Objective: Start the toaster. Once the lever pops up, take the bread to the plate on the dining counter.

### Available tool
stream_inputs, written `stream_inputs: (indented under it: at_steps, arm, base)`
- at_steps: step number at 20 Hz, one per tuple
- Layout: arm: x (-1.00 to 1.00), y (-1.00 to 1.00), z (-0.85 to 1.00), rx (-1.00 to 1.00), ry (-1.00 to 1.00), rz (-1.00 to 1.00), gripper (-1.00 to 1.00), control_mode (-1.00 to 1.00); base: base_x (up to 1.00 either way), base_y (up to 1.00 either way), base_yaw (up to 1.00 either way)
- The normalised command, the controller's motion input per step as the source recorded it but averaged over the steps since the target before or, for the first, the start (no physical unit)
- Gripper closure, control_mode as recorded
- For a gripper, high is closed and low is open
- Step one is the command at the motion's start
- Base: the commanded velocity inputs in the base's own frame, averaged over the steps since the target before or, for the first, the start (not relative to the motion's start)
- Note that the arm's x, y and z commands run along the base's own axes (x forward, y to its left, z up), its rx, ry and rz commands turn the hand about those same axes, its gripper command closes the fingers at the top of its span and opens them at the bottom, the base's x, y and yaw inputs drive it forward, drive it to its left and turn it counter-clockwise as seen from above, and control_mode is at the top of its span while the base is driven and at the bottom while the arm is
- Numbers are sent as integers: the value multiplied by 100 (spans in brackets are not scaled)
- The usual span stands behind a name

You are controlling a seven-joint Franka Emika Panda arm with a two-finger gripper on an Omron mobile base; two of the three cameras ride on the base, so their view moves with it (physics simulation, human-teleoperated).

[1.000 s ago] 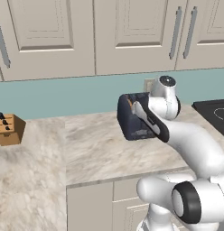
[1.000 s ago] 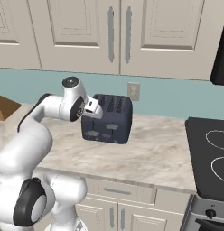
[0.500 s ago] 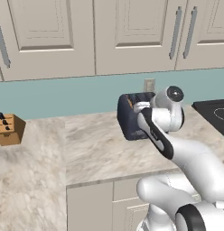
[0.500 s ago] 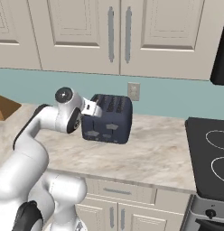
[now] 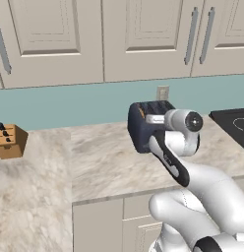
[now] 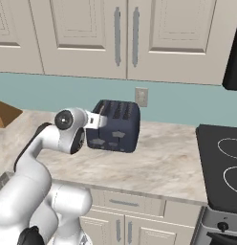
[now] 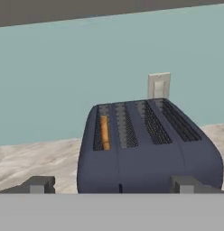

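Observation:
The dark navy toaster (image 5: 138, 132) (image 6: 118, 130) stands on the counter against the teal wall. In the hand view the toaster (image 7: 147, 153) is straight ahead, slots up. The golden-brown bread (image 7: 105, 132) sits low in its leftmost slot, and shows as an orange sliver of bread (image 5: 141, 113) from the left base. My gripper (image 7: 112, 185) is open, its fingertips (image 7: 39, 184) wide apart just short of the toaster's near face, holding nothing. The hand (image 5: 156, 119) (image 6: 97, 119) hovers level with the toaster's top edge. The plate and the dining counter are out of view.
A tan knife block (image 5: 10, 141) (image 6: 3, 114) stands far left on the marbled counter (image 5: 104, 167). A black stovetop (image 6: 223, 162) (image 5: 234, 120) lies to the right. A wall outlet (image 7: 159, 85) (image 6: 141, 97) sits behind the toaster, and cabinets hang above.
The wrist has dropped from above the toaster and come back toward the robot, now level with the toaster's top. The jaws stayed open and the toaster has not moved.

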Motion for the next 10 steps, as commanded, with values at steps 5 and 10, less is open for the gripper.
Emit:
stream_inputs:
  at_steps: [5, 10]
  arm:
    - [3, 0, 51, 0, -1, 0, -100, -100]
    - [1, 0, 28, 0, 2, 0, -100, -100]
  base:
    - [0, 0, 0]
    - [0, 0, 0]
